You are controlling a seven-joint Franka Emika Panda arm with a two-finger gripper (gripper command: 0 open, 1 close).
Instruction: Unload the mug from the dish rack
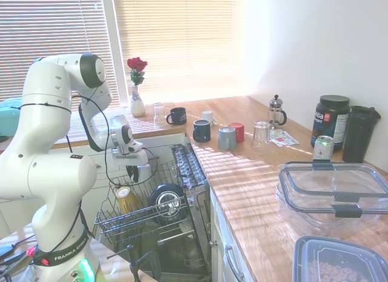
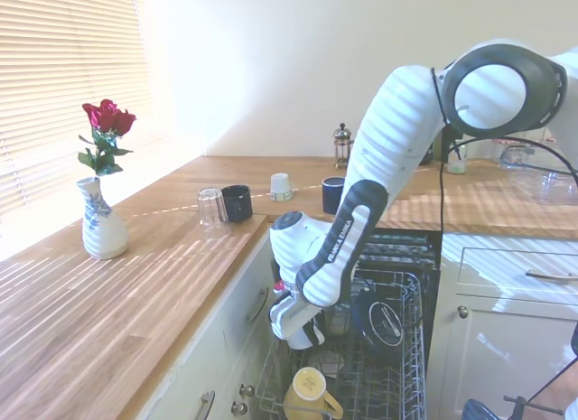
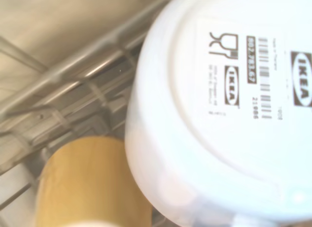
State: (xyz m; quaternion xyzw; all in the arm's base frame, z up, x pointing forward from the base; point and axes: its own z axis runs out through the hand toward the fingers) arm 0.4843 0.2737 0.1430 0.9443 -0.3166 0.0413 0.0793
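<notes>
One white mug (image 3: 229, 114) is held upside down over the dish rack (image 1: 115, 224), its base with a printed label filling the wrist view, and a yellow mug (image 2: 307, 393) lies just beside it among the wires. Directly above the white mug hangs the gripper (image 1: 137, 171), low over the rack; its fingers are closed on the mug. Further along the rack a dark round dish (image 1: 168, 200) stands on edge, while the wooden table (image 1: 254, 167) beside it carries several other mugs and glasses.
</notes>
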